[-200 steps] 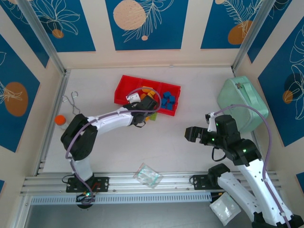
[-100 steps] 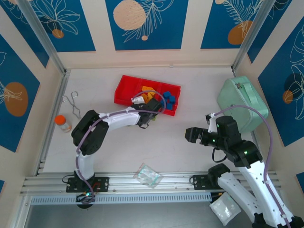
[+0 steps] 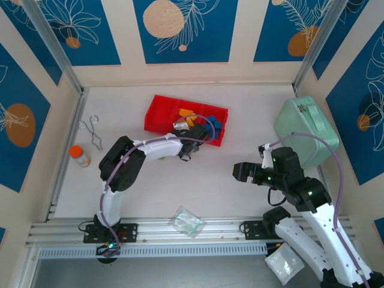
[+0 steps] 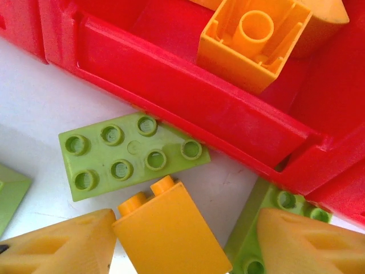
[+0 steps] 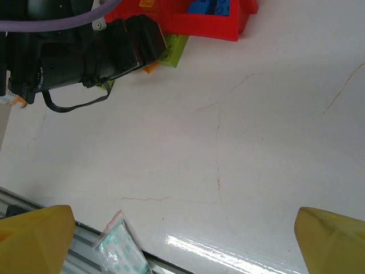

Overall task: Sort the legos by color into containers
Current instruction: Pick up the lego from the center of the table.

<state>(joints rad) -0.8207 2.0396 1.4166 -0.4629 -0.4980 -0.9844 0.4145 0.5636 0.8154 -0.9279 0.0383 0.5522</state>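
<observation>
Orange brick (image 4: 171,231) lies on the bench (image 4: 57,97) at 6 o'clock of the red tray (image 4: 188,108) wall, between the left gripper's (image 4: 182,245) half-narrowed jaws. The 3 o'clock finger (image 4: 308,240) overlaps a lime brick (image 4: 285,200), so both may get pinched.

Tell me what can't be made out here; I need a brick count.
- Top view: left gripper mostly covers the loose bricks beside the red tray.
- Right wrist: top edge cuts off the tray's compartments.
- Left wrist: a finger hides most of one green brick.

Blue leaf-print walls (image 3: 78,30); white tabletop (image 3: 204,186)
</observation>
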